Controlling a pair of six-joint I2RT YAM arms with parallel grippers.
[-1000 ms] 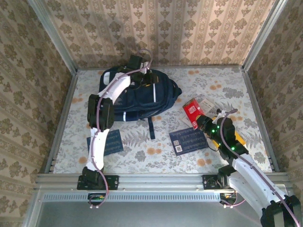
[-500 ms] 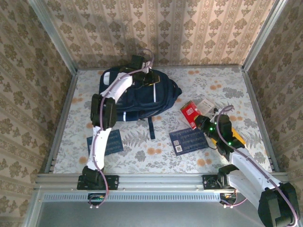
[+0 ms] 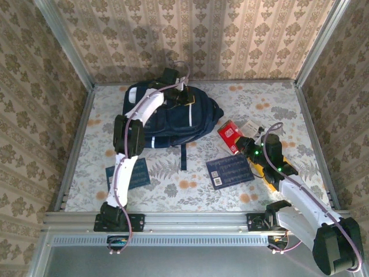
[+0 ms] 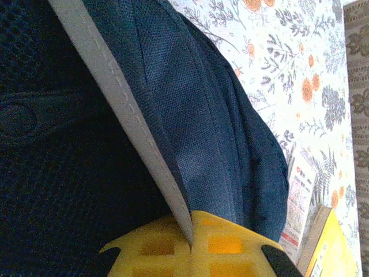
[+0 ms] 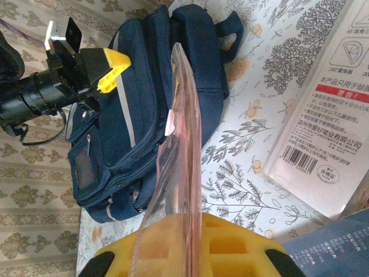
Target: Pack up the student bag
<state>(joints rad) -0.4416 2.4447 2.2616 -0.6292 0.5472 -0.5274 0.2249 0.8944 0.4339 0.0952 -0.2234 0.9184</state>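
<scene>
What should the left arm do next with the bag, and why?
Probably lift the left gripper slightly to pull the student bag open: it is shut on the bag's white trim, and the right gripper holds a clear plastic packet nearby.

Soft, even light with faint shadows; the student bag looks murky close up, near edges blurred.

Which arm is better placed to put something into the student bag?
Probably right: the right gripper is shut on a clear plastic packet; the left gripper pinches the white stripe of the student bag.
</scene>
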